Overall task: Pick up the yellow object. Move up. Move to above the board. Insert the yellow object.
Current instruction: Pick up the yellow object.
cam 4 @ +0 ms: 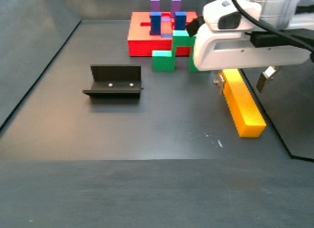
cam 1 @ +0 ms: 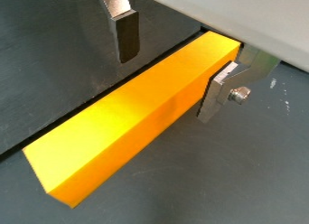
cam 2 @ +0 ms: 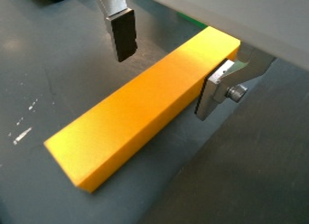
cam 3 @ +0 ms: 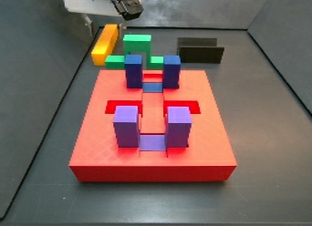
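The gripper (cam 1: 175, 65), jaws spread, straddled the bar (cam 1: 133, 119) lying on the tabletop (cam 1: 229, 173) at frame centre.

Dark grey floor (cam 4: 123, 131) carries the yellow object (cam 4: 241, 103) at three o'clock with the gripper (cam 1: 175, 60) straddling it, the fixture (cam 4: 113, 82) at nine, the board (cam 3: 151, 129) and green blocks (cam 4: 170, 52) at twelve.

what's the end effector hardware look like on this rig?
The gripper has flat silver plate fingers with dark pads, one fixed by a visible screw. In a side view its body is a boxy white housing, with black cables looping above it.
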